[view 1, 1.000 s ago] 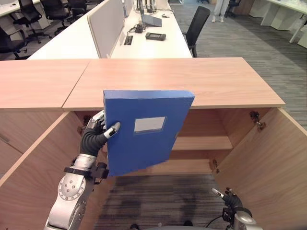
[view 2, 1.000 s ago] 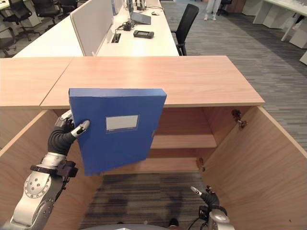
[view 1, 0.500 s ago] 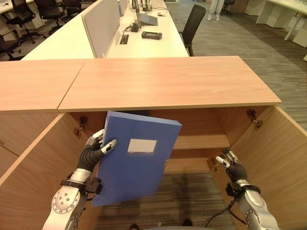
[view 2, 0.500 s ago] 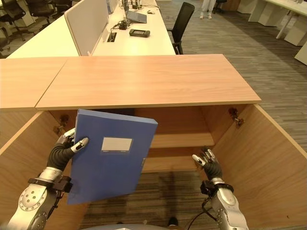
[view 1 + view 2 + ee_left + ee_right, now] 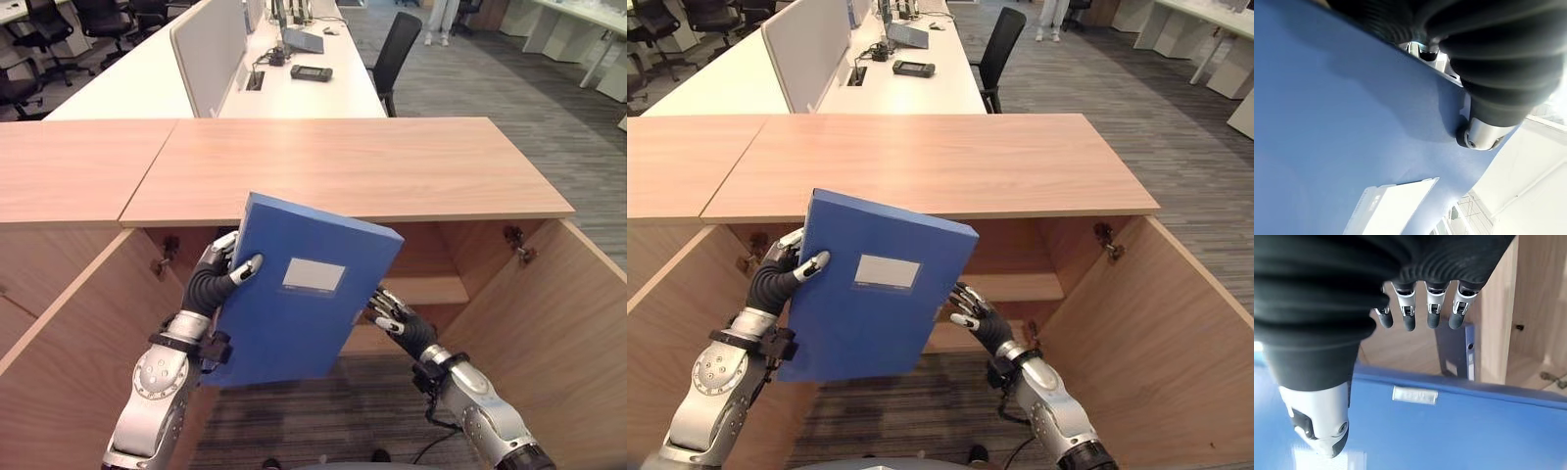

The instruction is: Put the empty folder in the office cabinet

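Open-plan office across the upper frame: long white table (image 5: 304,93) running away at upper centre, grey divider panel (image 5: 211,49) beside it, black chair (image 5: 402,49) at its right edge, more black chairs (image 5: 39,39) in the upper left corner, striped grey carpet (image 5: 509,98) at upper right. Wooden office cabinet (image 5: 353,166) spanning mid-frame under a broad flat top, doors swung wide at lower left and lower right, an inner shelf (image 5: 431,291) visible right of centre.

Blue folder (image 5: 299,294) in the centre of the frame, held in the air in front of the cabinet opening, tilted with its upper edge leaning right, upper corner overlapping the front edge of the cabinet top. Pale label (image 5: 313,275) on its front face.

Left hand (image 5: 220,279) at centre-left, clamped on the folder's left edge: thumb (image 5: 245,268) pressed flat on the front cover, fingers wrapped behind. Same thumb lying on blue cover in the left wrist view, label just past it.

Right hand (image 5: 397,321) right of centre, just beside the folder's right edge, fingers loosely spread and relaxed, gripping nothing. Contact with the folder hard to tell. In the right wrist view, fingers (image 5: 1430,316) hanging straight, clear of the blue surface beneath, cabinet wood beyond.
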`<state>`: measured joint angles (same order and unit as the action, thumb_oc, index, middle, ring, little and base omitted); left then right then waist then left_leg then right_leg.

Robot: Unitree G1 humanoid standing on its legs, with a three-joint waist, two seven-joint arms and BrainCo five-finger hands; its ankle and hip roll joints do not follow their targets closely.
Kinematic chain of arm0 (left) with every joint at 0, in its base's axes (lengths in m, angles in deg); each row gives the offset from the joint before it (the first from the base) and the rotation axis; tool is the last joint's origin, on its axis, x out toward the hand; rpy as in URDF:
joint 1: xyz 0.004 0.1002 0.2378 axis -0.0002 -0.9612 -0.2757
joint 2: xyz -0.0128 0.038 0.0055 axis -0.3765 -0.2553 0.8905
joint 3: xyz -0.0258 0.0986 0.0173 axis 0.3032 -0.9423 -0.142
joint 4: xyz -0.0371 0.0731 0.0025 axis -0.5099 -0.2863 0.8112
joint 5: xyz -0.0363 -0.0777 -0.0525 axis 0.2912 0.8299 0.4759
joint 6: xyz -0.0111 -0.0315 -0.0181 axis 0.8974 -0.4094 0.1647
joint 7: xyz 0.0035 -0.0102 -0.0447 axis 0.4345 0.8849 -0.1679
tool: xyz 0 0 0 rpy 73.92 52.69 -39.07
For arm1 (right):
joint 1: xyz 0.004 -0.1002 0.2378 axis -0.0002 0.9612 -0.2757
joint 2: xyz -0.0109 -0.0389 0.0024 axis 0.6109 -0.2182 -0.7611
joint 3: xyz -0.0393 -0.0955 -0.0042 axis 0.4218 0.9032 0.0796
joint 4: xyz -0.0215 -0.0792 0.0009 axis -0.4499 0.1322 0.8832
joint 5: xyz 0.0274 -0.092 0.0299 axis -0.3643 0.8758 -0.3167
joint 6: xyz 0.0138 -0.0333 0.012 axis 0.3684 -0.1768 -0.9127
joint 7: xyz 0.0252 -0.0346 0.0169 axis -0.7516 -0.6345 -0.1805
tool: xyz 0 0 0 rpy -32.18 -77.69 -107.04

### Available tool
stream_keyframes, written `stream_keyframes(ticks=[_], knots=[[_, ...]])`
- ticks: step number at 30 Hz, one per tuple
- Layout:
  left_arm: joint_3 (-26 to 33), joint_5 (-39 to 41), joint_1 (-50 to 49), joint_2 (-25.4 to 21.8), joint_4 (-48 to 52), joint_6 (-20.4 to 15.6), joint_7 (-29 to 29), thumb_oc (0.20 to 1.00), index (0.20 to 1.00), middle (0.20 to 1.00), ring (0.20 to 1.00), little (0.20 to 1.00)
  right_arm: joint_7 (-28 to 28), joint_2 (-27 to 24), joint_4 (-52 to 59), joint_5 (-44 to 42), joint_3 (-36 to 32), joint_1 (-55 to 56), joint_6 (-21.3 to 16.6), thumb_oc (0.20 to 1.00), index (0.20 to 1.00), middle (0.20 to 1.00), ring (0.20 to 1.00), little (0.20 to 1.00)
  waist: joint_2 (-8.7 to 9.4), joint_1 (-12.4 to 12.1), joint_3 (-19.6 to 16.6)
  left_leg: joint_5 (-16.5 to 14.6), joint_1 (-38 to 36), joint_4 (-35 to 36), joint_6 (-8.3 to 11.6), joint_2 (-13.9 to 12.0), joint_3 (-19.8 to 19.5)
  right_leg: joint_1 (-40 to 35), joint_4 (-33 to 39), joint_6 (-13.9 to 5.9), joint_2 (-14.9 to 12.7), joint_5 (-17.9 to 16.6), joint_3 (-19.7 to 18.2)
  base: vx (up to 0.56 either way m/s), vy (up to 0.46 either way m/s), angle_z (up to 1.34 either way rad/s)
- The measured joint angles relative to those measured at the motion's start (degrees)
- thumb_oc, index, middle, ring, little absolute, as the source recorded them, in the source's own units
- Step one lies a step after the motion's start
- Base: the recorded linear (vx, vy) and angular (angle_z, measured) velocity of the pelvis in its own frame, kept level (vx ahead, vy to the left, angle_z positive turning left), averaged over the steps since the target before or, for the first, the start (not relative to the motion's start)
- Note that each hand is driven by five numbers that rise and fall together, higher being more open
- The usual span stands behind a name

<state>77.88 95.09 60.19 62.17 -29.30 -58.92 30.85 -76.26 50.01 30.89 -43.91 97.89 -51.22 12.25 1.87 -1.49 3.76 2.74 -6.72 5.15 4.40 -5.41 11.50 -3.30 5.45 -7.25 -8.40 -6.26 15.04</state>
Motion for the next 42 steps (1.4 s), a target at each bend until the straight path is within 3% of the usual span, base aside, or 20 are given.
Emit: stream_keyframes(ticks=[7, 12, 25, 26, 35, 36, 37, 38, 42], knots=[[-0.83, -0.69, 1.40, 0.05, -0.07, -0.02, -0.89, 0.200, 0.200, 0.200, 0.200, 0.200, -2.16, -0.04, -0.01, 0.00, 0.24, -0.02, 1.05, 1.000, 1.000, 1.000, 1.000, 1.000, 0.00, -0.65, 0.00, 0.02, -0.06, 0.00, 0.01, 0.01, -0.09, -0.12, 0.00, 0.00, -0.03, 0.00, 0.11, 0.00, 0.000, 0.00], [-5.86, -0.30, 3.95, 0.11, -0.51, -0.04, -0.12, 0.200, 0.200, 0.200, 0.200, 0.200, -1.60, 0.21, -0.56, 0.00, 2.17, -3.02, 1.08, 1.000, 1.000, 1.000, 1.000, 1.000, 0.00, -0.59, -0.01, 0.06, -0.20, -0.01, 0.05, 0.00, -0.06, -0.24, 0.00, 0.05, 0.00, -0.04, 0.08, 0.00, 0.000, 0.00], [-9.05, 7.06, 6.78, -0.75, -2.36, 1.45, 1.65, 0.200, 0.200, 0.200, 0.200, 0.200, 0.22, 0.29, -3.82, 0.01, 2.85, -4.81, 0.74, 1.000, 1.000, 1.000, 1.000, 1.000, 0.38, -0.53, -0.44, 0.06, -0.46, -0.01, 0.05, 0.00, 0.02, -0.43, -0.01, 0.07, 0.00, -0.05, -0.02, 0.00, 0.000, 0.00], [-9.67, 7.85, 6.78, -0.95, -2.37, 2.00, 1.67, 0.200, 0.200, 0.200, 0.200, 0.200, 0.50, 0.28, -4.28, 0.00, 3.26, -4.84, 0.70, 0.200, 0.200, 0.200, 0.200, 0.200, 0.53, -0.54, -0.67, 0.06, -0.46, 0.00, 0.05, 0.00, 0.02, -0.43, -0.01, 0.06, 0.00, -0.05, -0.01, 0.00, 0.000, 0.00], [-9.69, 12.14, 7.89, -0.81, -5.75, 2.60, 1.45, 0.200, 0.200, 0.200, 0.200, 0.200, 0.54, 1.43, -4.77, -6.15, 4.13, -4.28, -0.46, 0.200, 0.200, 0.200, 0.200, 0.200, 0.54, -0.41, -0.82, 0.06, -0.41, 0.00, 0.06, 0.00, -0.11, -0.44, 0.00, 0.08, -0.01, -0.04, 0.10, 0.00, 0.000, 0.00], [-9.77, 12.66, 8.02, -0.68, -6.50, 2.66, 1.43, 0.467, 0.467, 0.467, 0.467, 0.467, 0.55, 2.15, -5.14, -7.35, 4.17, -3.84, -0.53, 0.200, 0.200, 0.200, 0.200, 0.200, 0.51, -0.40, -0.83, 0.06, -0.40, 0.00, 0.06, 0.00, -0.12, -0.44, 0.00, 0.09, -0.01, -0.04, 0.12, 0.00, 0.000, 0.00], [-9.74, 13.07, 8.04, -0.69, -7.00, 2.79, 1.35, 0.539, 0.539, 0.539, 0.539, 0.539, 0.61, 2.44, -5.24, -7.97, 4.30, -3.71, -0.43, 0.200, 0.200, 0.200, 0.200, 0.200, 0.50, -0.43, -0.83, 0.06, -0.40, -0.01, 0.06, 0.00, -0.12, -0.44, -0.01, 0.09, -0.01, -0.04, 0.12, 0.00, 0.000, 0.00], [-10.42, 14.83, 8.23, -0.73, -8.98, 3.47, 1.34, 1.000, 1.000, 1.000, 1.000, 1.000, 0.41, 3.97, -7.71, -10.78, 4.81, -3.39, -0.29, 0.200, 0.200, 0.200, 0.200, 0.200, 0.42, -0.06, -0.87, 0.07, -0.34, -0.01, 0.06, 0.02, -0.11, -0.39, 0.00, 0.08, -0.03, -0.05, 0.12, 0.00, 0.000, 0.00], [-12.03, 20.45, 8.02, -0.48, -11.43, 5.07, 1.94, 1.000, 1.000, 1.000, 1.000, 1.000, -0.25, 4.12, -8.91, -16.96, 6.34, -0.43, 0.62, 0.200, 0.200, 0.200, 0.200, 0.200, 0.31, 0.15, -0.93, 0.07, -0.22, 0.00, 0.07, 0.02, -0.17, -0.29, 0.00, 0.08, -0.04, -0.03, 0.19, 0.00, 0.000, 0.00]])
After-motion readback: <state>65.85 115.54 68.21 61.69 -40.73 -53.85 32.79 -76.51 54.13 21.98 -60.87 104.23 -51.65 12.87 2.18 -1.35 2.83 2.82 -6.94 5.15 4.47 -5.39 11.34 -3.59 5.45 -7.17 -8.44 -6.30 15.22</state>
